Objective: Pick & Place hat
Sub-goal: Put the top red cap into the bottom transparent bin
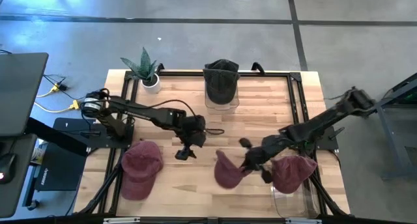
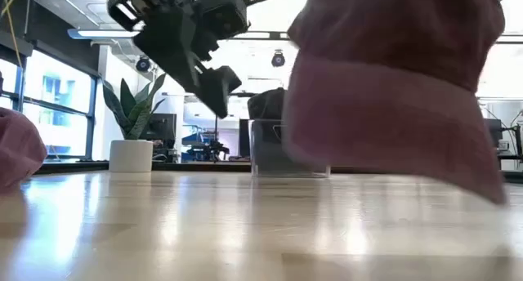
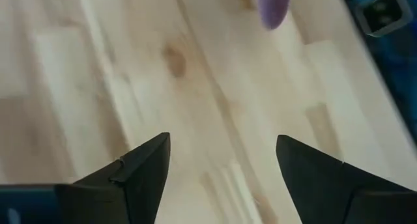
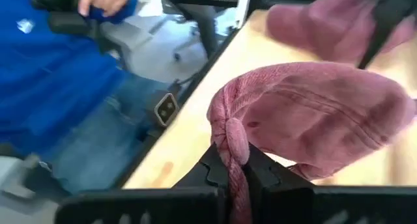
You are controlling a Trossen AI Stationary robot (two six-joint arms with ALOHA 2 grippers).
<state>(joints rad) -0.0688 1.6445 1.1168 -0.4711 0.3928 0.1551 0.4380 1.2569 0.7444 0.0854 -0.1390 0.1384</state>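
Two dark fingers (image 3: 140, 175) stand spread above the pale wooden table (image 3: 215, 100), holding nothing.

Bright window light floods my low view, throwing glare across the desk (image 2: 163, 224). The pink hat (image 2: 392, 85) close up is blurred; my left wrist view is soft too.

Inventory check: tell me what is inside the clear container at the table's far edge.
A dark hat sits in the clear container, its crown rising above the rim. Anything beneath the hat is covered.
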